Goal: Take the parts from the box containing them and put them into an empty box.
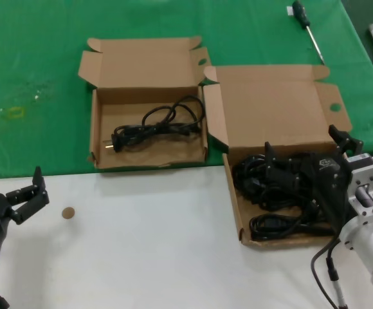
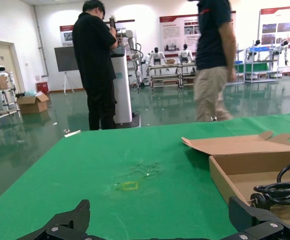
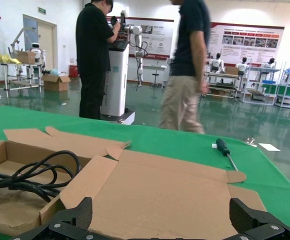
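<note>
Left gripper (image 1: 31, 191) held still above the white tabletop (image 1: 148, 232), fingers spread, holding nothing. Two brown cardboard boxes, lids folded back. Narrower box (image 1: 149, 96), wavy-notched lid, on the green cloth (image 1: 38, 77): one looped black cord (image 1: 154, 127) inside, thin, plug at its end. Wider box (image 1: 270, 106), round hole near a lid corner: tangled pile of black cords (image 1: 267, 183); count unclear. Right gripper (image 1: 305, 154) over that pile, jaws wide apart, gripping nothing. One screwdriver (image 1: 307, 27) far right.

left hand (image 1: 27, 196) spread, right hand (image 1: 309, 151) (splayed too)
</note>
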